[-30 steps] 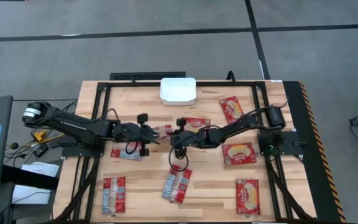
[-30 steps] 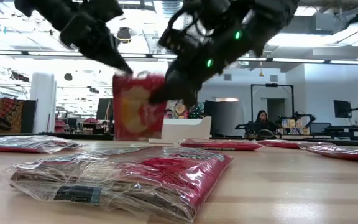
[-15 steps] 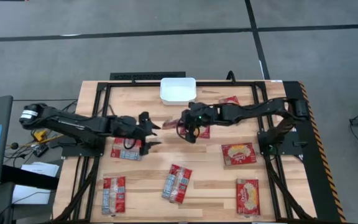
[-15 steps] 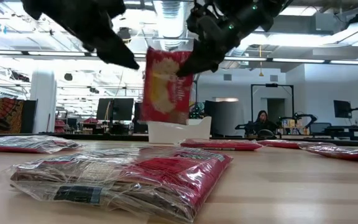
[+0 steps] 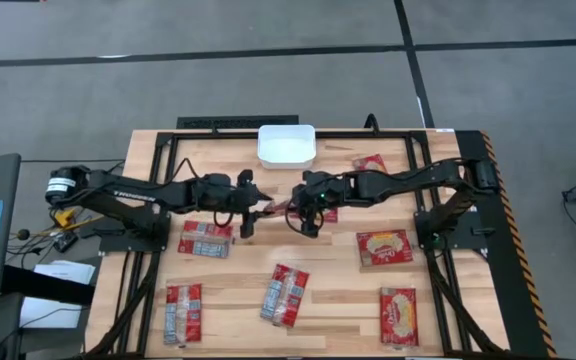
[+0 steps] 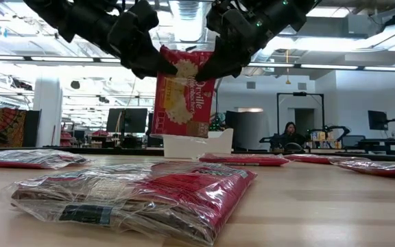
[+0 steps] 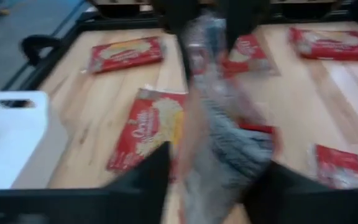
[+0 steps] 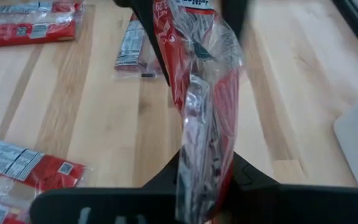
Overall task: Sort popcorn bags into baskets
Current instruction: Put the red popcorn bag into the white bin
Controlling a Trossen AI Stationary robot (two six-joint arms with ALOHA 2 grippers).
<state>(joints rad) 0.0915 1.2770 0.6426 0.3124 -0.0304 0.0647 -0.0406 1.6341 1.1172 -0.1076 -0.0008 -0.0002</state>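
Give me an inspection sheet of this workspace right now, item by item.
Surface: wooden table, black frame around it.
Job's things: one popcorn bag held in the air by the right arm; other bags lying flat; white bin at the far edge.
Clutter: nothing seen.
Grippers: right claw shut on the raised bag; left claw at the bag's other edge.
Cables: nothing seen loose on the table.
Surroundings: grey floor; a person seated far behind.

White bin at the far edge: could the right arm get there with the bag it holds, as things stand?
Probably yes. The right gripper holds the popcorn bag aloft near the white bin, nothing lying between; the left gripper at the bag is still open.
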